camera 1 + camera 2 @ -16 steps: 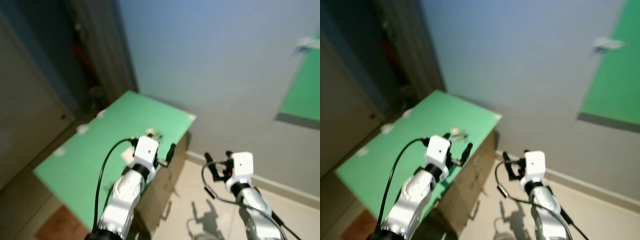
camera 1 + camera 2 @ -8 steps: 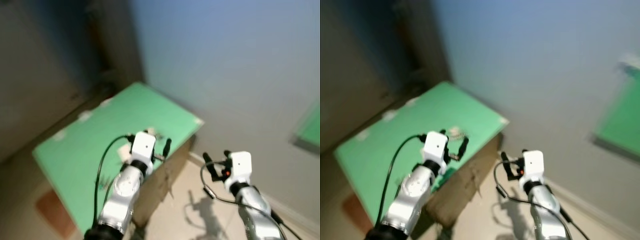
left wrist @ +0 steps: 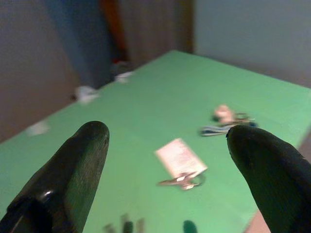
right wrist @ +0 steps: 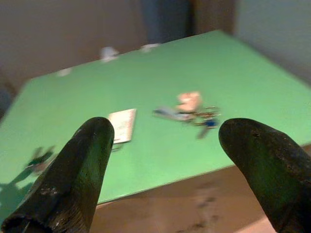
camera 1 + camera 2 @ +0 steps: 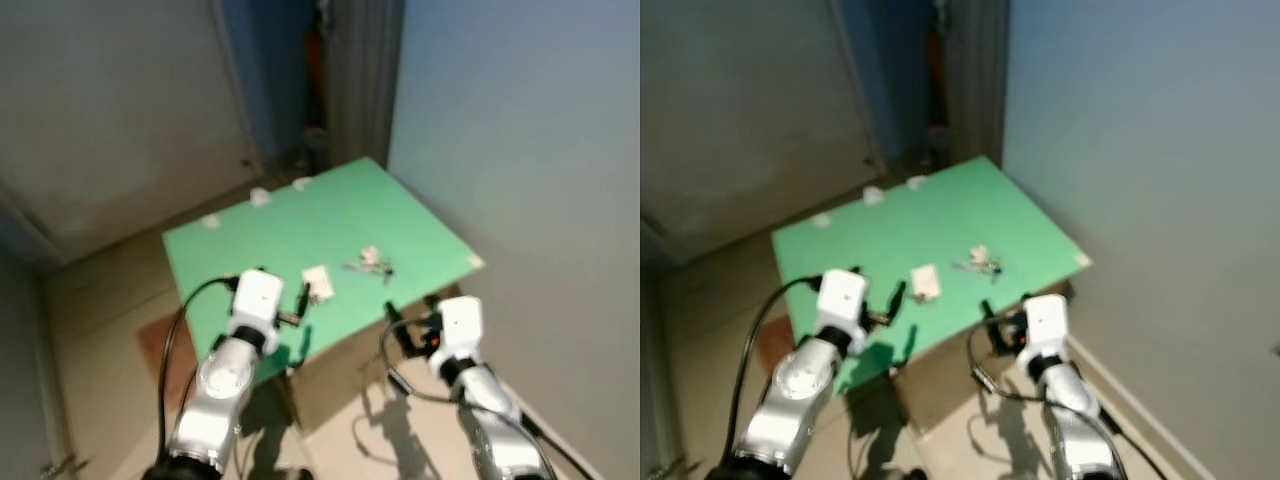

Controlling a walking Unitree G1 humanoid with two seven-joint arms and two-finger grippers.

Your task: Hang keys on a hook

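Keys (image 5: 372,263) are lying on the green table (image 5: 240,250), at 2 o'clock from a white tag (image 5: 317,282). Left gripper (image 5: 297,318) and right gripper (image 5: 412,318), both released and empty, are approaching. Next: grasping the keys.

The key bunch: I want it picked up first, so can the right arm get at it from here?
Probably yes. The key bunch lies uncovered on the green table, ahead of the open right gripper.
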